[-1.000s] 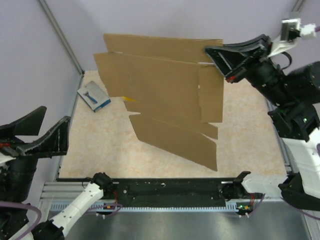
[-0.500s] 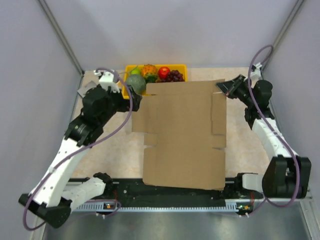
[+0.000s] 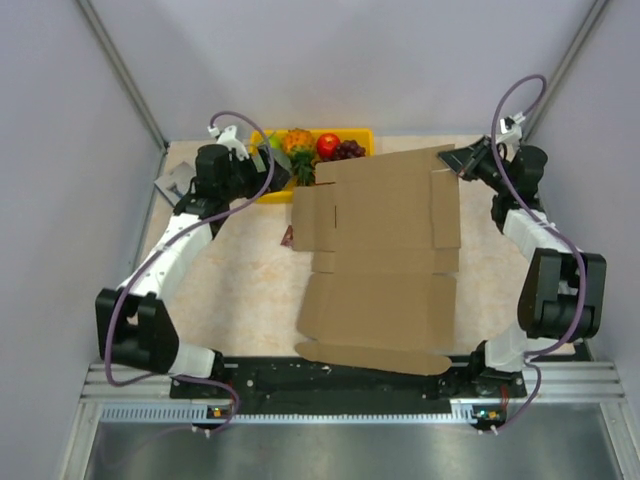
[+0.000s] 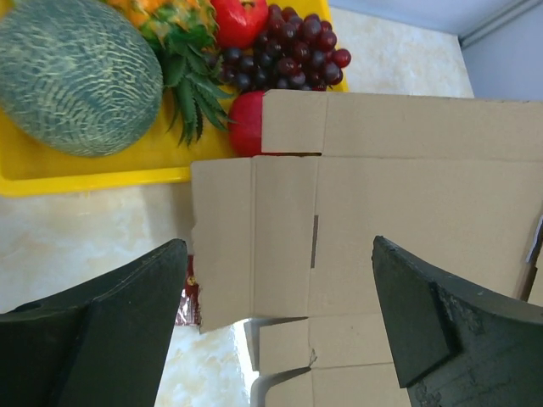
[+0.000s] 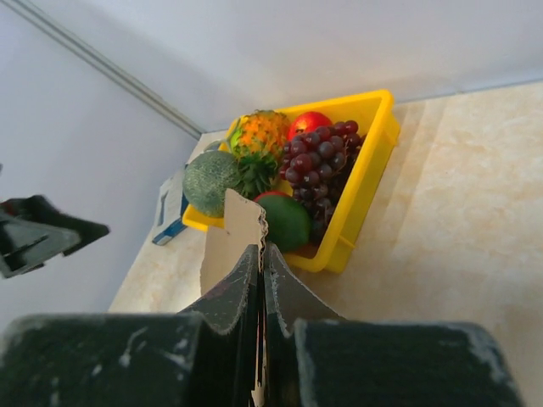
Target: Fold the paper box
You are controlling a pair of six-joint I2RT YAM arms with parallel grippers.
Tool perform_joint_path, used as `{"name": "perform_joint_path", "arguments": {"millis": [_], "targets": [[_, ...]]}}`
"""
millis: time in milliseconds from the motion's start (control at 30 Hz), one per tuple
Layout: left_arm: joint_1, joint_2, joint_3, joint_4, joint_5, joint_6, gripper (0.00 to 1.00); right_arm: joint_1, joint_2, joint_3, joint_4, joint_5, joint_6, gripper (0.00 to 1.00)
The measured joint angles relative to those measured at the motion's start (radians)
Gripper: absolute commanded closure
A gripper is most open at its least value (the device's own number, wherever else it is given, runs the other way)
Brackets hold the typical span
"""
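The paper box (image 3: 380,260) is a flat brown die-cut cardboard sheet with flaps and creases, held up at a slant over the middle of the table. My right gripper (image 3: 456,160) is shut on the sheet's far right corner; in the right wrist view its fingers (image 5: 246,288) pinch the cardboard edge (image 5: 233,233). My left gripper (image 3: 283,180) is open and empty at the sheet's far left corner, beside the fruit tray. In the left wrist view its gripper (image 4: 280,326) straddles the sheet's left flaps (image 4: 254,246) from above without touching them.
A yellow tray (image 3: 360,137) with a melon (image 4: 76,72), pineapple, grapes and red fruit stands at the back, also in the right wrist view (image 5: 373,161). A blue-and-grey packet (image 5: 170,212) lies far left. A small red packet (image 4: 188,301) peeks from under the sheet.
The sheet, held up high a second ago, has come lower but is still held off the table and shifted a little right. The left arm has swung in to the far left, beside the tray.
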State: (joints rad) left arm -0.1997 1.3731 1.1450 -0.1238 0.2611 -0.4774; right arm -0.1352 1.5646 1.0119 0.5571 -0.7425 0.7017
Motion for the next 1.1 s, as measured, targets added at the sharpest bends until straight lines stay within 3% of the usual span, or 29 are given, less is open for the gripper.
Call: {"name": "perform_joint_path", "arguments": {"millis": [200, 433, 700, 800, 900, 1000, 1033, 1100], "targets": [[0.000, 0.193, 0.034, 0.076, 0.105, 0.019, 0.04, -0.001, 0.050, -0.002, 0.129, -0.106, 0.045, 1.00], [0.009, 0.245, -0.026, 0.212, 0.137, 0.101, 0.02, -0.027, 0.089, -0.002, 0.383, -0.259, 0.162, 1.00], [0.025, 0.422, -0.031, 0.336, 0.185, 0.105, 0.11, -0.049, 0.170, -0.001, 0.575, -0.345, 0.312, 1.00], [0.025, 0.487, -0.031, 0.357, 0.208, 0.085, 0.22, -0.049, 0.170, 0.005, 0.580, -0.355, 0.313, 1.00], [0.025, 0.526, -0.037, 0.394, 0.255, 0.056, 0.40, -0.049, 0.169, 0.005, 0.556, -0.355, 0.291, 1.00], [0.025, 0.534, -0.060, 0.451, 0.298, 0.032, 0.66, -0.049, 0.162, 0.005, 0.490, -0.350, 0.248, 1.00], [0.025, 0.534, -0.070, 0.469, 0.309, 0.027, 0.79, -0.049, 0.155, 0.005, 0.461, -0.347, 0.230, 1.00], [0.025, 0.533, -0.084, 0.492, 0.328, 0.019, 0.91, -0.049, 0.133, 0.005, 0.383, -0.330, 0.175, 0.99]]}}
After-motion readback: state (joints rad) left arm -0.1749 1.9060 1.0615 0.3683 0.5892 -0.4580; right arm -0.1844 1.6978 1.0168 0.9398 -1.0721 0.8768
